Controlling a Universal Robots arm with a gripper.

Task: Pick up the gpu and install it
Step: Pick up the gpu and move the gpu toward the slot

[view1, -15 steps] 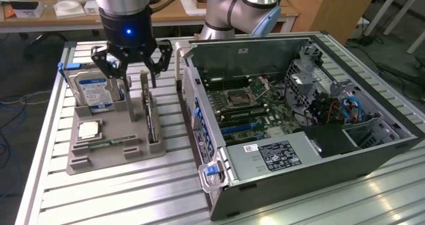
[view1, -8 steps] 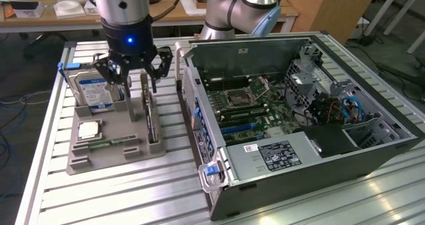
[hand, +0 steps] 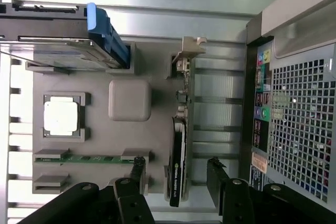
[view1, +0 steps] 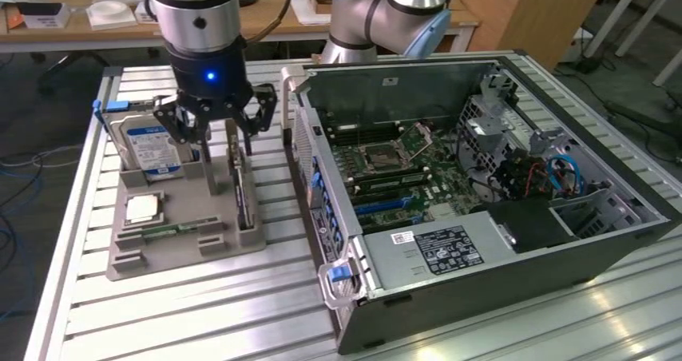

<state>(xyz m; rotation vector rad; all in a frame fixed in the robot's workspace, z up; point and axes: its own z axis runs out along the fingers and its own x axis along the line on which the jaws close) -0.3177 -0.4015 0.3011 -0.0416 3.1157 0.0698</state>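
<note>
The gpu [view1: 243, 192] [hand: 180, 145] stands on its thin edge in a slot of the grey holder [view1: 171, 253] on the desk [view1: 160, 321], along the side nearest the open computer case [view1: 512, 257]. Its long axis runs parallel to the case's rear panel, with the silver bracket at the hard drive [view1: 149, 141] end. The gripper [view1: 220, 129] [hand: 177, 169] hangs just above it, spread wide and holding nothing, with 1 finger either side of the card.

NVIDIA lettering on the gpu [hand: 177, 153] black face
</note>
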